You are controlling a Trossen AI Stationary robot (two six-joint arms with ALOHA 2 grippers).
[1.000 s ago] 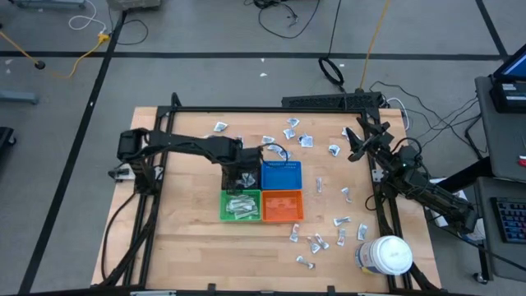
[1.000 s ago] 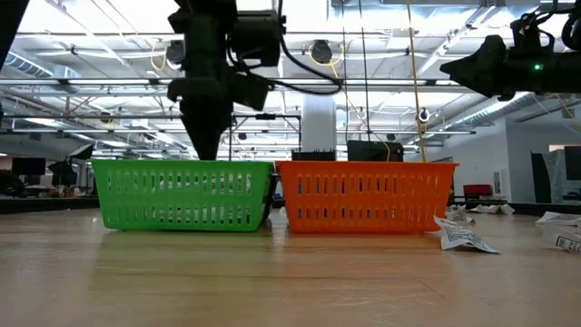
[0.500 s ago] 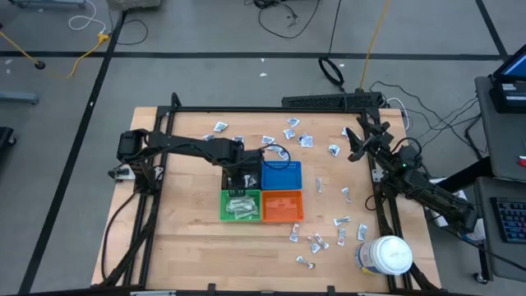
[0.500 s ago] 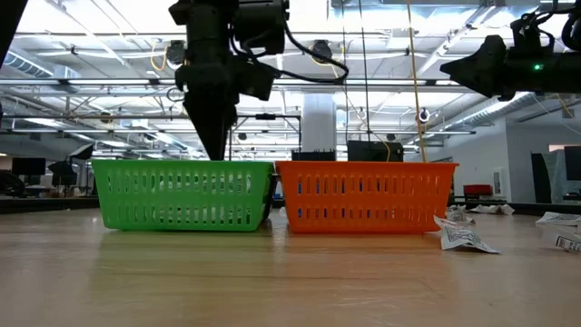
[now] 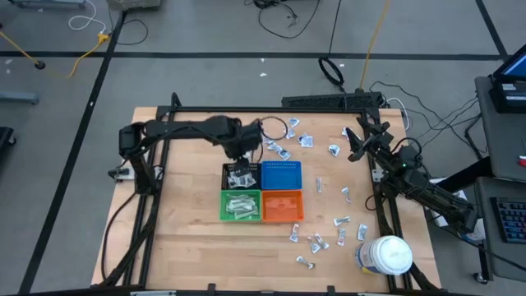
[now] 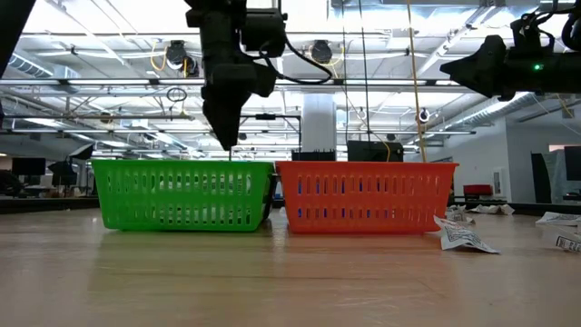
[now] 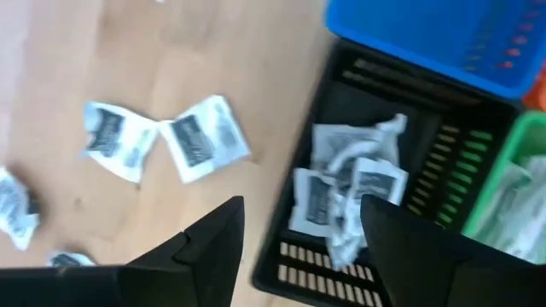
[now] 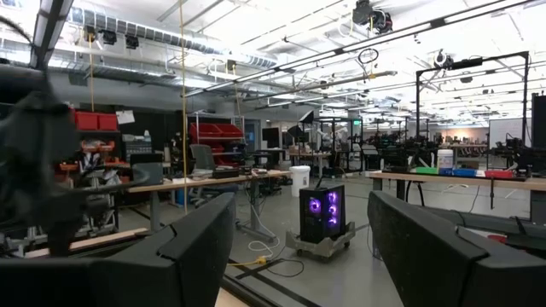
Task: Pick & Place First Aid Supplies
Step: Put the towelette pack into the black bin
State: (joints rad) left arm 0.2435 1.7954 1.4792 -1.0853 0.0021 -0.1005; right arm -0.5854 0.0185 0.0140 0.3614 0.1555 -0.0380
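The left gripper (image 5: 244, 153) hangs above the far edge of the black bin (image 5: 241, 175), its two fingers (image 7: 205, 247) spread apart with nothing between them. Below it, in the left wrist view, a small heap of crumpled white packets (image 7: 345, 200) lies inside the black bin (image 7: 375, 128), and two more packets (image 7: 162, 136) lie on the bare wood just beside that bin. The blue bin (image 5: 281, 174) sits next to the black one, with the green bin (image 5: 240, 205) (already holding several packets) and the orange bin (image 5: 282, 205) in front of them; the four together form a square block in the middle of the table (image 5: 181, 238).

Other first aid packets (image 5: 296, 133) are scattered across the far side of the table, and another cluster (image 5: 316, 242) lies near the large white jar (image 5: 385, 255) at the right front corner.

The right gripper (image 5: 354, 145) waits raised at the table's far right edge, its fingers (image 8: 192, 247) wide apart and empty, pointed out into the room.
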